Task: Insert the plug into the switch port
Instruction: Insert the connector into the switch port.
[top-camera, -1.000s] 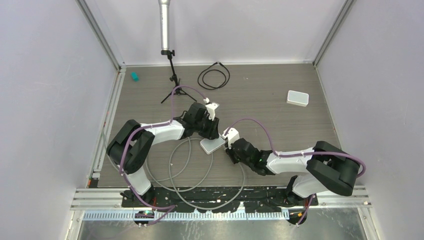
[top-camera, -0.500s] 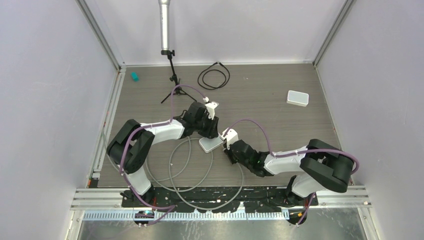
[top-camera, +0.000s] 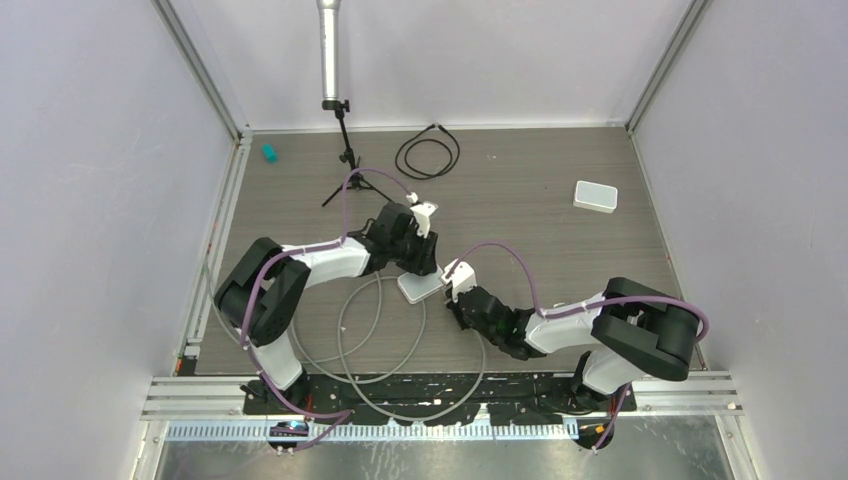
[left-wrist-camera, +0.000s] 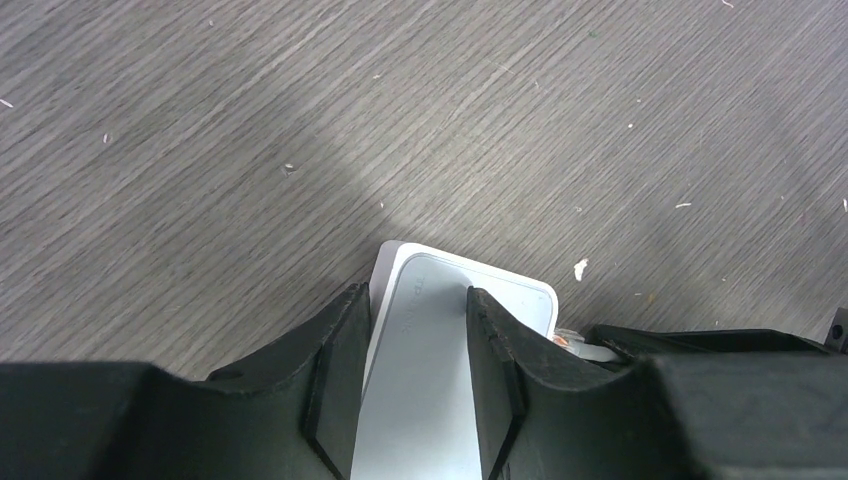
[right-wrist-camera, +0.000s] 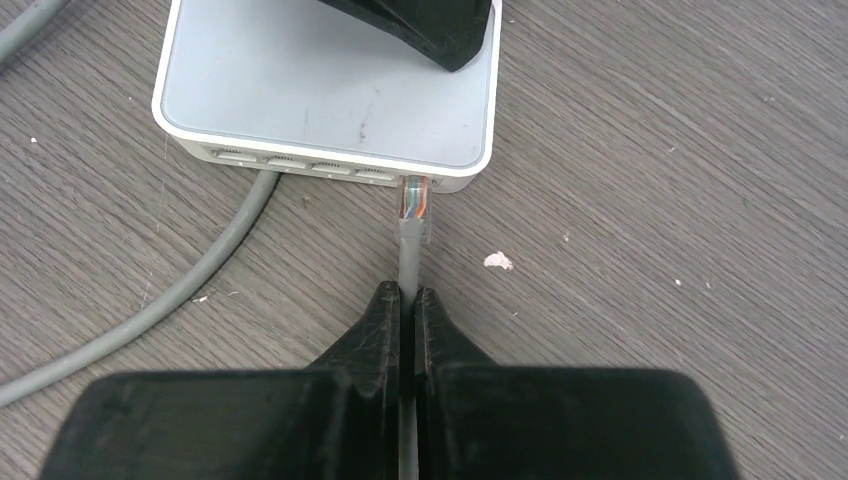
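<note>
Your right gripper (right-wrist-camera: 407, 296) is pressed together on the grey cable (right-wrist-camera: 408, 255) a little behind the plug (right-wrist-camera: 413, 197). The plug's long axis runs straight out from the fingertips to the switch (right-wrist-camera: 330, 85), nose first, square to the port face. Its nose sits in the end port of the row, the one furthest right in the right wrist view. The clear body still shows outside the housing, so you cannot tell from here whether it is fully home. The switch lies flat on the wood-grain table (top-camera: 540, 250), between the two arms, with its port row facing your right arm. Your left gripper (left-wrist-camera: 415, 300) is spread part-way over the switch from the far side. One finger rests on the top face and the other sits down alongside the edge. The rest of the grey cable loops loosely on the table by the left arm's base. A second white box (top-camera: 595, 196) lies well apart at the far right.
</note>
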